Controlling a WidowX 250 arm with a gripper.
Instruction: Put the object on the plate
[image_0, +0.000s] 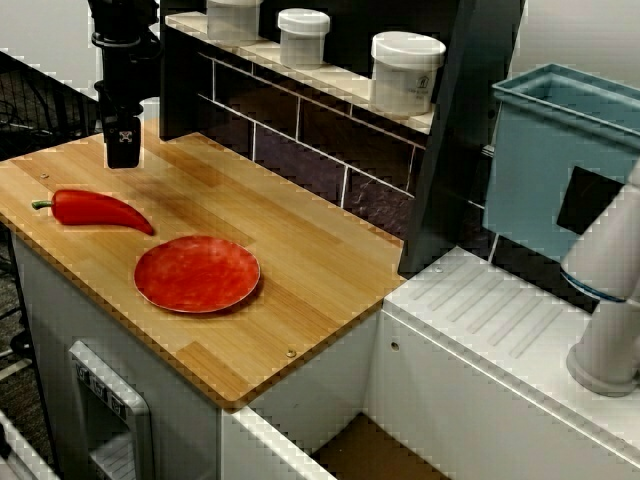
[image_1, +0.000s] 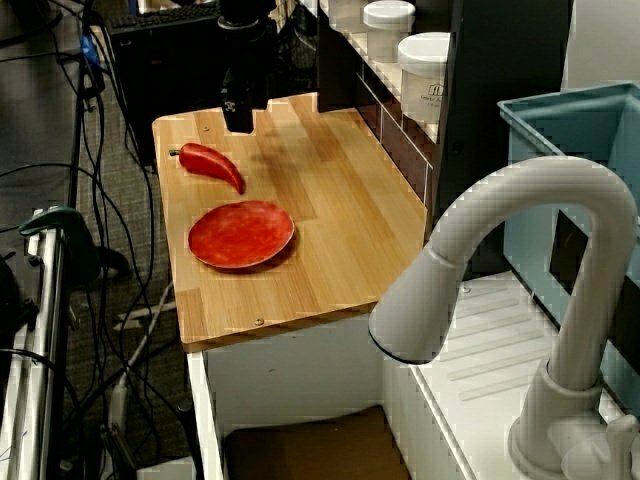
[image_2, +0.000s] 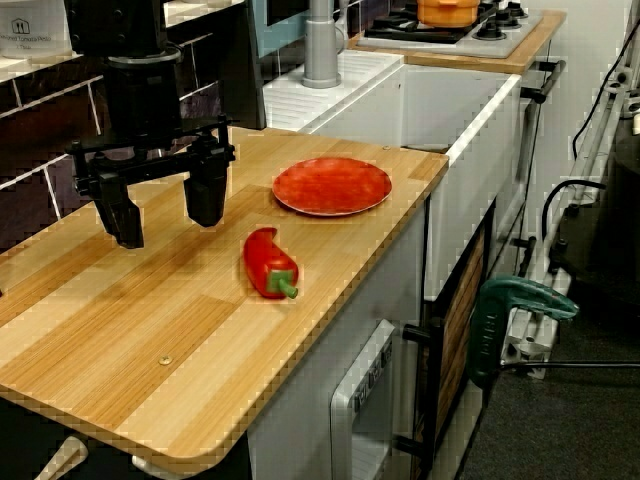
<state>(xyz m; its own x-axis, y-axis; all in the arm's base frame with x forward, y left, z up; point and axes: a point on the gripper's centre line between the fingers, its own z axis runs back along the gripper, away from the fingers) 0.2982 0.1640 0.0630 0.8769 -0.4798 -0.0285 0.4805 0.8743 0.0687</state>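
Gripper (image_2: 165, 210) fingers, black and blocky, are seen spread well apart in the side view, with nothing between them, hung above the light wooden slatted countertop (image_0: 300, 270) near its rear left corner. Just in front of the gripper (image_0: 123, 150), close to the left edge, a glossy red curved chili pepper (image_0: 100, 210) with a small green stem is laid flat on the wood, the stem pointed toward the left edge and the tapered tip turned toward the middle of the top. The pepper (image_2: 269, 263) is not touched by the fingers (image_2: 208, 190). To the right of the pepper tip, near but apart from it, a flat round red-orange plate (image_0: 197, 273) with a mottled surface is set toward the front edge, and nothing is carried on it. Along the rear edge, three white lidded jars (image_0: 405, 72) are lined up on a shelf above dark tiles. Beyond the right edge, a white ridged drainboard (image_0: 500, 320) and a pale curved faucet (image_1: 520, 300) are found.
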